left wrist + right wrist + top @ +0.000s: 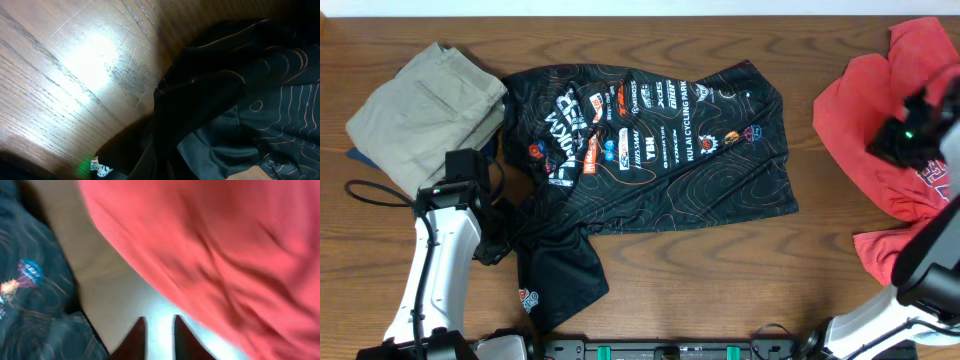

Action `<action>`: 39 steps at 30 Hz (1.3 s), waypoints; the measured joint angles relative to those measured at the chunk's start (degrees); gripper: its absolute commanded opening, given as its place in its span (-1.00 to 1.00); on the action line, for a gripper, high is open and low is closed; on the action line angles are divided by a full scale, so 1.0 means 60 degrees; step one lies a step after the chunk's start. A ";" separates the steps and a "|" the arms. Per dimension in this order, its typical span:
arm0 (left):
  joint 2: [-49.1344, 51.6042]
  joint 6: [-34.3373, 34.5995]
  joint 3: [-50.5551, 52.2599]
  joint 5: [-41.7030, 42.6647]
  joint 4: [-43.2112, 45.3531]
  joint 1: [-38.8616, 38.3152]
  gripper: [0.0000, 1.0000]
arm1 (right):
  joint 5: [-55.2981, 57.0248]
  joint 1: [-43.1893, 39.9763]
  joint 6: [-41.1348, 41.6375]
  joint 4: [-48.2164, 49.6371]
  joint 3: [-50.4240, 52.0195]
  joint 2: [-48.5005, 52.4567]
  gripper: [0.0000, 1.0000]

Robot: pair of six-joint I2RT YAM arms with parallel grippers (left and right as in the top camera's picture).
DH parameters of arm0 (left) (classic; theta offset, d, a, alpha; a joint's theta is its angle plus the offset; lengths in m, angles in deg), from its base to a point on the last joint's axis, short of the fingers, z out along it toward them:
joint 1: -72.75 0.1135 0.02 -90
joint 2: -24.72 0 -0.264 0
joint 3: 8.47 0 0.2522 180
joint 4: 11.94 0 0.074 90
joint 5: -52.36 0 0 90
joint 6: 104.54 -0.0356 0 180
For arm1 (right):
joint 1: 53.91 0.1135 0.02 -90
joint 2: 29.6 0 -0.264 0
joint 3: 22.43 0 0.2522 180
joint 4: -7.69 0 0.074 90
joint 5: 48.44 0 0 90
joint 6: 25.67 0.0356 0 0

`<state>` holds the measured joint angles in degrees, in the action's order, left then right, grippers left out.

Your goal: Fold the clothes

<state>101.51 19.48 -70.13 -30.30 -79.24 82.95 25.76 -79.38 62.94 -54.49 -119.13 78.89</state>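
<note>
All I can see of the room is the table (720, 290), a broad wooden top in warm mid-brown. Its grain runs lengthwise in long, dark streaks. Close up on the left part of the table, a hard white glare (90, 65) washes the boards nearly colourless, and fine scratches (131, 67) cross the grain right beside it. On the right part the bare wood (115, 285) looks pale and cool under the same bright overhead light.

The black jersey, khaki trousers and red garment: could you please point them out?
black jersey (700, 190), overhead view, lower body panel.
khaki trousers (420, 110), overhead view, middle of stack.
red garment (855, 110), overhead view, upper left part.
</note>
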 measured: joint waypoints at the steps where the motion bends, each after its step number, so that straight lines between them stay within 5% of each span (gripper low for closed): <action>1: 0.0000 0.0000 0.0000 0.0000 0.0004 0.0000 -0.88 | -0.0044 0.0178 -0.0062 0.0324 0.0033 0.0055 -0.82; 17: 0.0000 -0.0004 0.0000 0.0000 0.0000 0.0000 -0.88 | 0.0353 0.1348 -0.0375 0.4116 0.0361 0.2295 -0.92; 25: 0.0000 -0.0004 0.0000 0.0000 0.0000 0.0000 -0.88 | 0.3031 0.0900 0.0058 0.4761 0.0361 0.2324 -0.77; 30: 0.0000 -0.0004 0.0000 0.0000 0.0000 0.0000 -0.88 | 0.3829 -0.0127 0.0860 0.4717 0.0361 0.2324 -0.60; 35: 0.0000 -0.0004 0.0000 0.0000 0.0022 0.0000 -0.88 | 0.3512 -0.0951 0.1249 0.4608 0.0361 0.2317 -0.09; 39: 0.0000 -0.0004 0.0000 0.0000 0.0157 0.0000 -0.88 | 0.2124 -0.0907 0.1005 0.4328 0.0361 0.2146 0.12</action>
<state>101.51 19.45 -70.13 -30.30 -78.30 82.95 38.51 -84.83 68.98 -28.53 -116.96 91.76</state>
